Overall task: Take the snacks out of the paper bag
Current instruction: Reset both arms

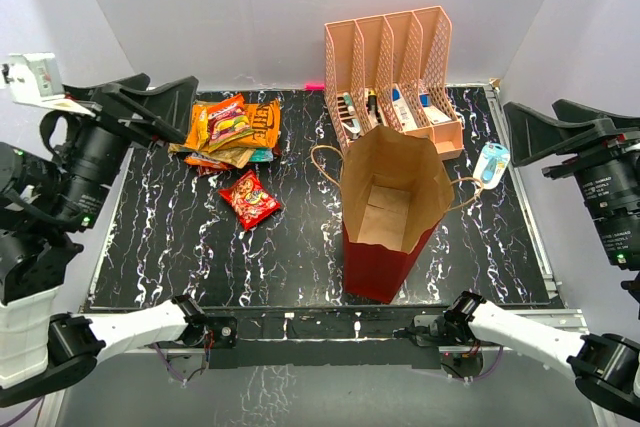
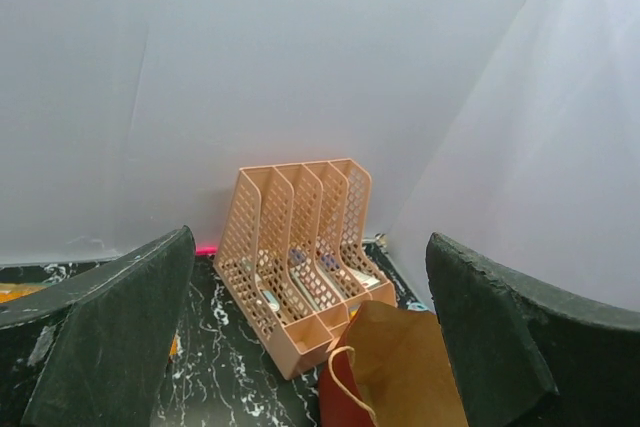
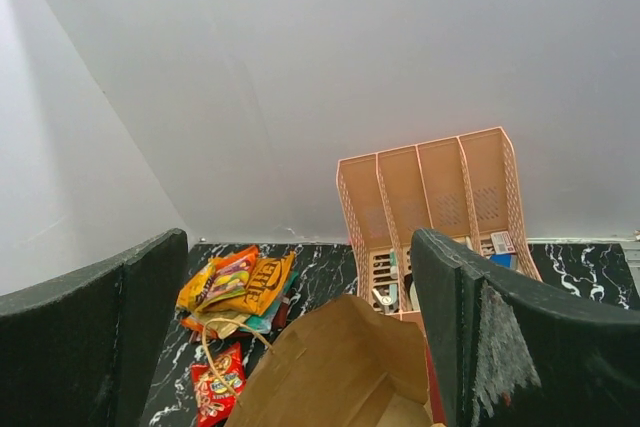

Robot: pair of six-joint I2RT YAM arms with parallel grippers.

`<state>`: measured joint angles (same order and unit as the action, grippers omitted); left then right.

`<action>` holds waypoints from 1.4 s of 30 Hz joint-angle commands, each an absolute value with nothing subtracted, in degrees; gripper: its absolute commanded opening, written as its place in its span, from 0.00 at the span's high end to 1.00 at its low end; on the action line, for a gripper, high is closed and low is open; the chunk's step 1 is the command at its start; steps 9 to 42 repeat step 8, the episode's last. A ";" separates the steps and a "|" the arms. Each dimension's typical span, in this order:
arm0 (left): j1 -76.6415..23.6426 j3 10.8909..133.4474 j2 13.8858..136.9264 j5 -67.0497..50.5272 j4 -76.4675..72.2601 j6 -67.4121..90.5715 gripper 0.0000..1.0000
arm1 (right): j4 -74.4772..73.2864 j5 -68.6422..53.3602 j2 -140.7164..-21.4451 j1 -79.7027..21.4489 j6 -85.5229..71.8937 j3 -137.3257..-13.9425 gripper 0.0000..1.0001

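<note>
Left end effector, right end effector gape empty; one paper bag (snacks outside).

Black marbled table and its load.
The paper bag stands open mid-table, peach organizer just behind it, light-blue tag at its right; snacks lie piled far left, one red packet apart.
</note>
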<state>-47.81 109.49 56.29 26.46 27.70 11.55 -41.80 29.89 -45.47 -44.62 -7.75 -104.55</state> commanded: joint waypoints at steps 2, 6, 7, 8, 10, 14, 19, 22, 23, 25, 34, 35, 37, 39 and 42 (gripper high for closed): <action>-47.66 108.73 59.06 28.44 29.32 10.43 0.02 | -38.15 31.41 -46.55 -44.75 -6.64 -104.03 0.02; -47.71 108.73 59.18 28.56 29.36 10.39 0.02 | -36.99 31.82 -45.33 -44.82 -6.25 -101.23 0.02; -47.66 108.61 59.18 28.44 29.32 10.43 0.02 | -37.63 33.05 -45.63 -44.82 -7.10 -101.18 0.02; -47.65 108.62 59.21 28.24 29.31 10.52 0.02 | -38.87 33.76 -46.29 -44.81 -7.89 -102.16 0.02; -47.65 108.62 59.21 28.24 29.31 10.52 0.02 | -38.87 33.76 -46.29 -44.81 -7.89 -102.16 0.02; -47.65 108.62 59.21 28.24 29.31 10.52 0.02 | -38.87 33.76 -46.29 -44.81 -7.89 -102.16 0.02; -47.65 108.62 59.21 28.24 29.31 10.52 0.02 | -38.87 33.76 -46.29 -44.81 -7.89 -102.16 0.02; -47.65 108.62 59.21 28.24 29.31 10.52 0.02 | -38.87 33.76 -46.29 -44.81 -7.89 -102.16 0.02; -47.65 108.62 59.21 28.24 29.31 10.52 0.02 | -38.87 33.76 -46.29 -44.81 -7.89 -102.16 0.02; -47.65 108.62 59.21 28.24 29.31 10.52 0.02 | -38.87 33.76 -46.29 -44.81 -7.89 -102.16 0.02; -47.65 108.62 59.21 28.24 29.31 10.52 0.02 | -38.87 33.76 -46.29 -44.81 -7.89 -102.16 0.02; -47.65 108.62 59.21 28.24 29.31 10.52 0.02 | -38.87 33.76 -46.29 -44.81 -7.89 -102.16 0.02; -47.65 108.62 59.21 28.24 29.31 10.52 0.02 | -38.87 33.76 -46.29 -44.81 -7.89 -102.16 0.02; -47.65 108.62 59.21 28.24 29.31 10.52 0.02 | -38.87 33.76 -46.29 -44.81 -7.89 -102.16 0.02; -47.65 108.62 59.21 28.24 29.31 10.52 0.02 | -38.87 33.76 -46.29 -44.81 -7.89 -102.16 0.02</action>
